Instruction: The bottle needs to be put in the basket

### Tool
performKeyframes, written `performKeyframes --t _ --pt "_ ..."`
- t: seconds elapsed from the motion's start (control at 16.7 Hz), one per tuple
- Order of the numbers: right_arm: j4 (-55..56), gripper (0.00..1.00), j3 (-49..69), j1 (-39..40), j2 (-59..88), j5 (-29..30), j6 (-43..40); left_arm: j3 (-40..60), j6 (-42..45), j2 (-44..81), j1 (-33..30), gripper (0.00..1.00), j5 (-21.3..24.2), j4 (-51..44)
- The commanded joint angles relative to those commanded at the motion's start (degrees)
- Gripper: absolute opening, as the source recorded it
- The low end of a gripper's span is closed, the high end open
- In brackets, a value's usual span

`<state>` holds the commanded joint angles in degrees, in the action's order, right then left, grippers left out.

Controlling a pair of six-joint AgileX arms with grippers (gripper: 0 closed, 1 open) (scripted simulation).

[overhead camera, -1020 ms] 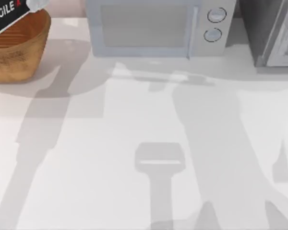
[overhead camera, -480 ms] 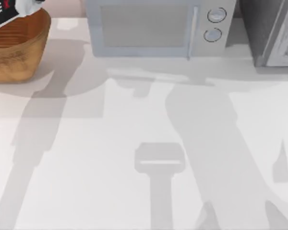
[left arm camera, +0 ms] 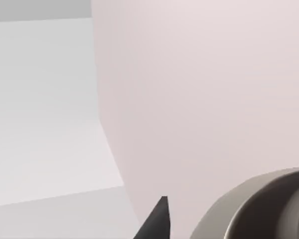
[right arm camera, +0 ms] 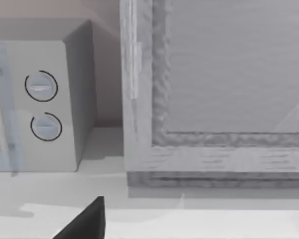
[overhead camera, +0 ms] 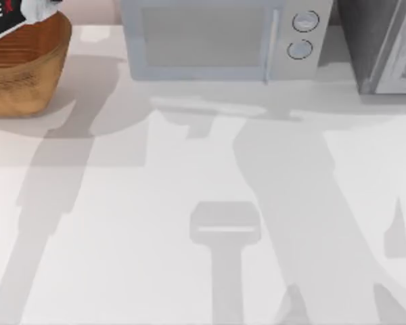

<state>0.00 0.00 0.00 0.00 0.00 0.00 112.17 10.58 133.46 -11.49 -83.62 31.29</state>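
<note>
Left wrist view: one dark tip of the left gripper [left arm camera: 161,219] stands before a pale pink wall [left arm camera: 204,99], beside a curved grey rim [left arm camera: 249,209] that I cannot identify. Whether this claw is open, closed or gripping cannot be told, nor which way the bottle's long axis runs.

The top view adds the left arm [overhead camera: 3,17] over the woven basket [overhead camera: 20,74] at the table's [overhead camera: 155,203] far left corner.

The right wrist view shows a dark tip of the right gripper [right arm camera: 84,221], state equally unclear, facing the microwave [right arm camera: 40,104] with two knobs and a grey textured cabinet [right arm camera: 229,89].
</note>
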Motion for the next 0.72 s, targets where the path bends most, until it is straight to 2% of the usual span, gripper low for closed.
performKeyframes --t 0.36,0.72 --pt "0.0 1.0 0.0 0.0 0.0 0.0 0.0 0.0 0.0 0.0 0.0 0.98 0.0 0.0" --pt "0.0 1.0 0.0 0.0 0.0 0.0 0.0 0.0 0.0 0.0 0.0 1.0 0.0 0.0"
